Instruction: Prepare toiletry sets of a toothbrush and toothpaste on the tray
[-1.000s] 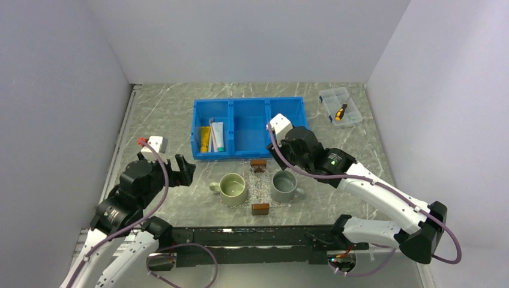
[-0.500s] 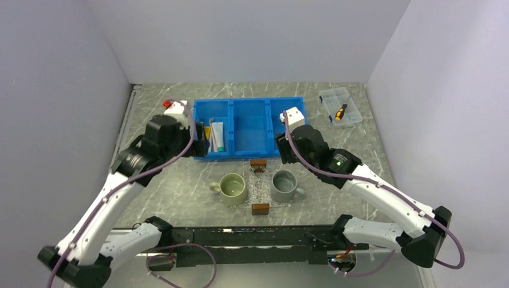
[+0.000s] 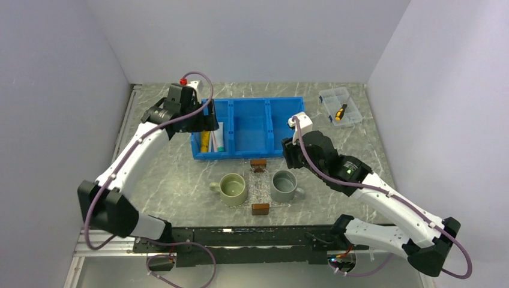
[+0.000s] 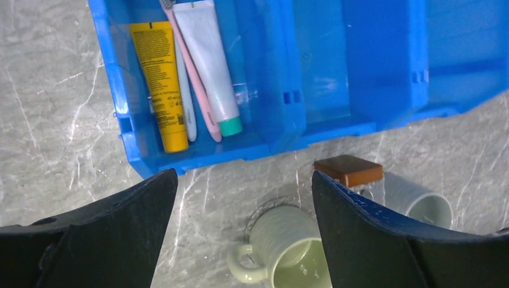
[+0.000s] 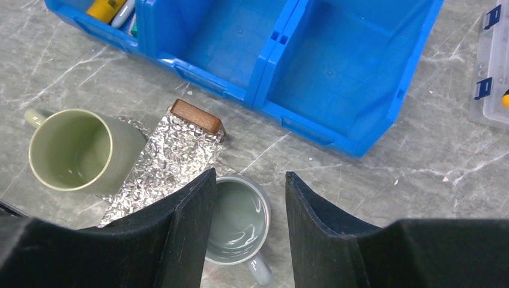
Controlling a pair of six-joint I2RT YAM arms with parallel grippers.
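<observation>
While the left arm stretched out over the blue plastic bin (image 4: pixel 384 60), its left hand (image 4: pixel 243 180) hung wide apart and empty above the end compartment holding the white teal-capped toothpaste tube (image 4: pixel 207 66) and slim pale toothbrush (image 4: pixel 186 108). The right hand (image 5: pixel 249 177) hovered, fingers apart and empty, near the clear brown-handled tray (image 5: pixel 174 153).

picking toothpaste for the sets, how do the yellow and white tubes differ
The yellow plastic tube has dark print and a yellow cap; the white plastic tube looks plain, teal-capped. The yellow tube lies nearest the end wall, the white tube further in. Both lie flat in the blue plastic bin.
</observation>
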